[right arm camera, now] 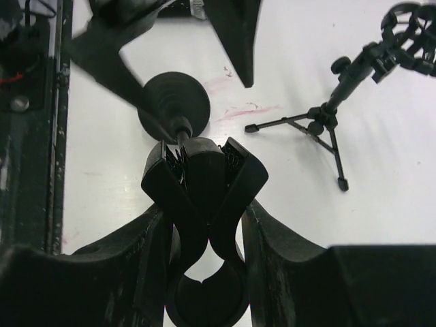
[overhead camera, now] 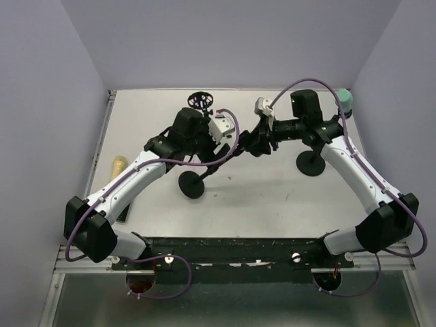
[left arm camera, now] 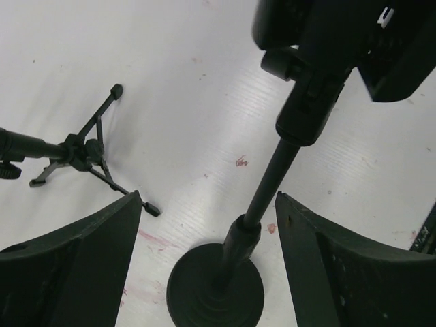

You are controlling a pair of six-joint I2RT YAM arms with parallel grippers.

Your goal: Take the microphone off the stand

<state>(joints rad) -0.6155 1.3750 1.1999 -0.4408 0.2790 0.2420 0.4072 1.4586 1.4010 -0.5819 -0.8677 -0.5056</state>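
Observation:
A black microphone stand with a round base (overhead camera: 191,184) stands mid-table. Its pole (left arm camera: 272,177) rises between my left gripper's (left arm camera: 208,204) open fingers, which do not touch it. The base also shows in the left wrist view (left arm camera: 214,289) and the right wrist view (right arm camera: 174,102). My right gripper (right arm camera: 204,208) is shut on the stand's black spring clip (right arm camera: 204,177), one finger pressed on each side. The clip's round jaws look dark, and no microphone sits in them. In the top view the right gripper (overhead camera: 253,144) faces the left gripper (overhead camera: 211,158).
A small tripod stand (overhead camera: 201,101) stands at the back and shows in both wrist views (left arm camera: 82,150) (right arm camera: 327,122). A second round-base stand (overhead camera: 310,162) is under the right arm. A cream cylinder (overhead camera: 119,164) lies at the left edge. A teal object (overhead camera: 346,101) is in the back right corner.

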